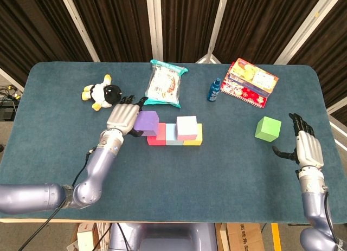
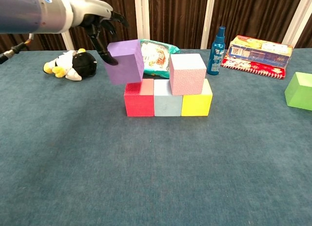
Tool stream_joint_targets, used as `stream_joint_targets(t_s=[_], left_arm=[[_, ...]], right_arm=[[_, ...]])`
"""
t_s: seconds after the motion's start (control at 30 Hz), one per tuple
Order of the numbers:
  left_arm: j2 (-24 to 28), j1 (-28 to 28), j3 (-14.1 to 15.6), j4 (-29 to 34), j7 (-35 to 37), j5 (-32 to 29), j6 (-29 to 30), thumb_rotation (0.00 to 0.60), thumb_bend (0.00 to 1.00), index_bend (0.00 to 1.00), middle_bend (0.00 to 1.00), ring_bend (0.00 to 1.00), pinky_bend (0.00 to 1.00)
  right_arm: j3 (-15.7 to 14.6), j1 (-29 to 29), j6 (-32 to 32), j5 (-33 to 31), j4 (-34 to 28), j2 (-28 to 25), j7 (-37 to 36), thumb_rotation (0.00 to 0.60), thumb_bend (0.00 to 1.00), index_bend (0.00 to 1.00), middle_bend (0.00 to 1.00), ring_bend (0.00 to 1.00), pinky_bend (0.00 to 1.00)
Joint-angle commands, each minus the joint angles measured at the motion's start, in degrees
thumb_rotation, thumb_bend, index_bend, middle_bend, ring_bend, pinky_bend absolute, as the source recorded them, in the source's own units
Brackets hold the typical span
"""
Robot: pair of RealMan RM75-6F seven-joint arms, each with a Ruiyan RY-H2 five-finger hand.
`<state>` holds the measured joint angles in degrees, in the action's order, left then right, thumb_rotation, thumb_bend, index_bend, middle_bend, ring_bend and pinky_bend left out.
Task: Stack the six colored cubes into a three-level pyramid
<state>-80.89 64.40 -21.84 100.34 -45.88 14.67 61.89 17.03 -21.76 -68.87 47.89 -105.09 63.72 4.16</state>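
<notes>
I've got the purple foam cube (image 2: 126, 61) gripped in the left hand (image 1: 122, 118), tilted, its lower edge just over the red foam cube (image 2: 138, 100) at the row's left end. Grey cube (image 2: 167, 102) and yellow cube (image 2: 197, 103) complete the row; pink cube (image 2: 187, 73) sits on top. Right hand (image 1: 306, 146) is empty with fingers spread, beside the green cube (image 1: 268, 128).

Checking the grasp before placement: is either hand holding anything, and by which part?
The left hand holds the purple cube by its left side, above the red cube. The right hand is open and holds nothing.
</notes>
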Motion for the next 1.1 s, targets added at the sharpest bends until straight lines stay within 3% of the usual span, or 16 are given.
stream_joint_targets(t_s=[0.03,0.53,1.1], left_arm=[[-1.28,1.84,-0.15,-1.25,-0.81,-1.95,-0.08,0.6,0.32,0.07,0.33,0.04,0.06],[-3.89,8.21,-0.89,-3.68,-4.38,-8.85,2.25,0.6,0.32,0.07,0.33,0.04,0.06],[-6.35,10.57,0.02,-5.4,-5.14,-9.49,3.06,0.6,0.32,0.07,0.33,0.04,0.06]], right_arm=[[0.02,0.04,0.14,-0.09,0.05,-0.02,-0.14,0.6,0.26,0.0,0.0,0.0,0.01],[0.14,0.05,1.01,-0.3,-0.07,0.0,-0.88,0.6,0.26,0.0,0.0,0.0,0.01],[0.44,0.12,1.72,-0.43,-0.31,-0.45,-1.96,0.6,0.26,0.0,0.0,0.0,0.01]])
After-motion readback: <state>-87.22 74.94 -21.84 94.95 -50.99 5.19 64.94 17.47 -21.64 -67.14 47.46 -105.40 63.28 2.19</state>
